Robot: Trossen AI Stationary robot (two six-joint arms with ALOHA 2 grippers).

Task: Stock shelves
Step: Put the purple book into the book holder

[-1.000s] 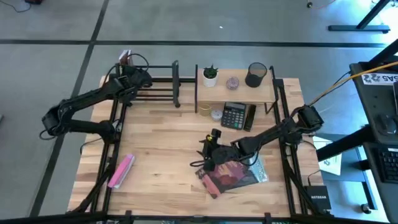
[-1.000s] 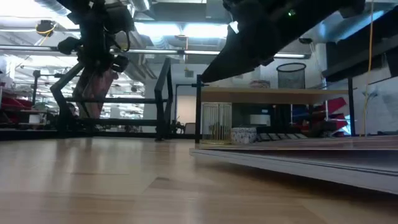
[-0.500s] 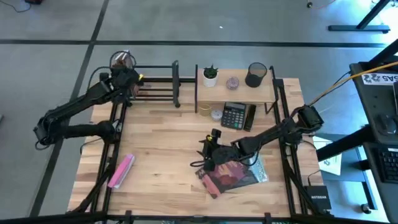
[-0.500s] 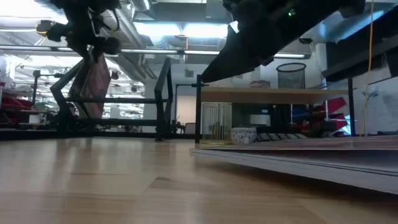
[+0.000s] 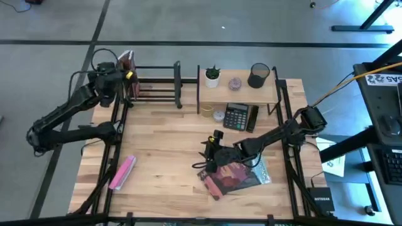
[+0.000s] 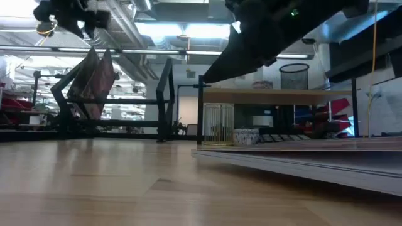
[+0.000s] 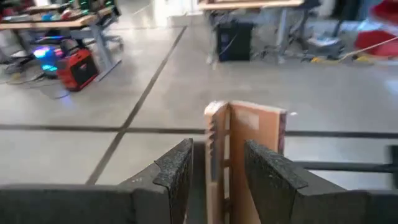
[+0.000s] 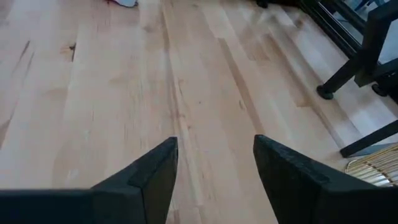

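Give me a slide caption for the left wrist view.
Left gripper open above an upright book, concrete floor beyond.

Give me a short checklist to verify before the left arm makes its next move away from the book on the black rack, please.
1. Left gripper open: ok, fingers spread above the book.
2. Fingers free of the book: ok, the gripper is raised clear of it.
3. Book standing in the black rack: ok, but it tilts in the low view.
4. Book stays up unsupported by the gripper: ok.
5. Right gripper out of the way: ok, open above the table near the magazines.
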